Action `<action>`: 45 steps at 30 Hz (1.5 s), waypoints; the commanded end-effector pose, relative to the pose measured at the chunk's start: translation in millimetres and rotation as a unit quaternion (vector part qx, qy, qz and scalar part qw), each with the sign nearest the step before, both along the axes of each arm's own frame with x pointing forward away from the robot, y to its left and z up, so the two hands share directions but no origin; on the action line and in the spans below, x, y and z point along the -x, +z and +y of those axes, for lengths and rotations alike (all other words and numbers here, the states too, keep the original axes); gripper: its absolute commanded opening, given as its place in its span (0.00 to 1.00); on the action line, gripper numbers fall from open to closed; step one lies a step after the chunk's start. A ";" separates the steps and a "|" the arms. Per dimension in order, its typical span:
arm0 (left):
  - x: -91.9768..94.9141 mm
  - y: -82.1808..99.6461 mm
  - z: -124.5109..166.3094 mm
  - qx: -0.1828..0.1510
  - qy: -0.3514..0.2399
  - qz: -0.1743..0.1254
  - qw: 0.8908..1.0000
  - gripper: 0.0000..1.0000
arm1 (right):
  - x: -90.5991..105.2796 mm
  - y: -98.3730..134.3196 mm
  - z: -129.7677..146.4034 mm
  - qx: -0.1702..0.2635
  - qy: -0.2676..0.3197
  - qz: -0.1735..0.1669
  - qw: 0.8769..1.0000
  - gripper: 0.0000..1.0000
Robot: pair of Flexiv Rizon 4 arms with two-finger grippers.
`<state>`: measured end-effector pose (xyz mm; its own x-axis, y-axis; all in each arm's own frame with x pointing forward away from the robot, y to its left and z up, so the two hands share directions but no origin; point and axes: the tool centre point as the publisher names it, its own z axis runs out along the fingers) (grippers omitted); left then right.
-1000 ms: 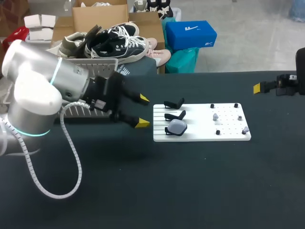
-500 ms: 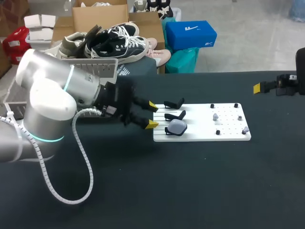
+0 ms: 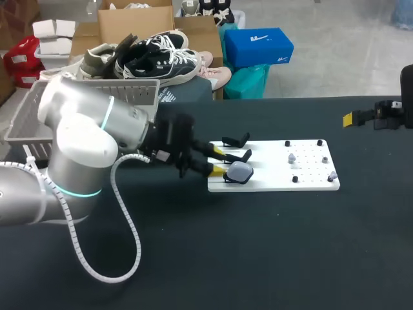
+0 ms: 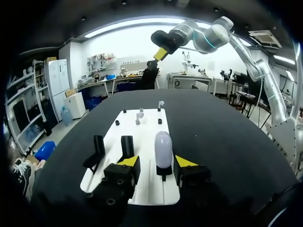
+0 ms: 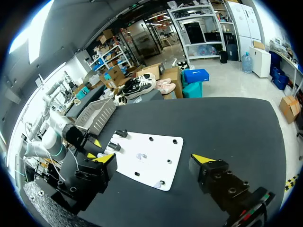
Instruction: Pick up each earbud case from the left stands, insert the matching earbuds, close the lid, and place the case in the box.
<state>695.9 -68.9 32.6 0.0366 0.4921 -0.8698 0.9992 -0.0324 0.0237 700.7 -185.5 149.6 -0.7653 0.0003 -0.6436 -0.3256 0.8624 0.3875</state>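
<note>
Earbud case [image 3: 240, 171]: pale, rounded, upright on the nearest of three black stands at the left end of the white board [image 3: 271, 184]. Lid closed.

The other two stands [image 3: 236, 147] are just behind it along the same end of the board, both bare. Two small pale earbuds [image 3: 292, 157] sit among black pegs on the board's right half.

Left gripper [image 3: 219, 161]: reaches over the board's left edge at stand height. The fingers are spread, with one yellow tip on each side of the case. In the wrist view the case stands between the fingers [image 4: 129, 161]. A clear gap shows on the side of the bare stands. The other finger is just beside the case, and contact cannot be made out. Not clamped.

Left arm: large white joint low over the table, left of the board. The forearm runs roughly level toward the stands, and a white ribbed cable loops from the wrist down to the tabletop.

Grey slatted basket [image 3: 26, 119]: well left of the board, partly behind the left arm.

Right gripper [image 5: 154, 160]: well apart from the board, off its far right corner and raised above the table. Fingers splayed wide, nothing between them.
</note>
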 end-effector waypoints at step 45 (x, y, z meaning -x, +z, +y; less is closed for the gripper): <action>6.8 -15.6 -24.9 0.028 0.009 0.012 0.999 0.47 | -0.6 -0.5 -0.4 0.000 0.001 0.000 1.000 1.00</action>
<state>686.9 -91.8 19.2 0.0056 0.4442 -0.8959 0.9999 -0.0126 0.0000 700.7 -185.5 149.6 -0.7653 0.0003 -0.6437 -0.3256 0.8624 0.3875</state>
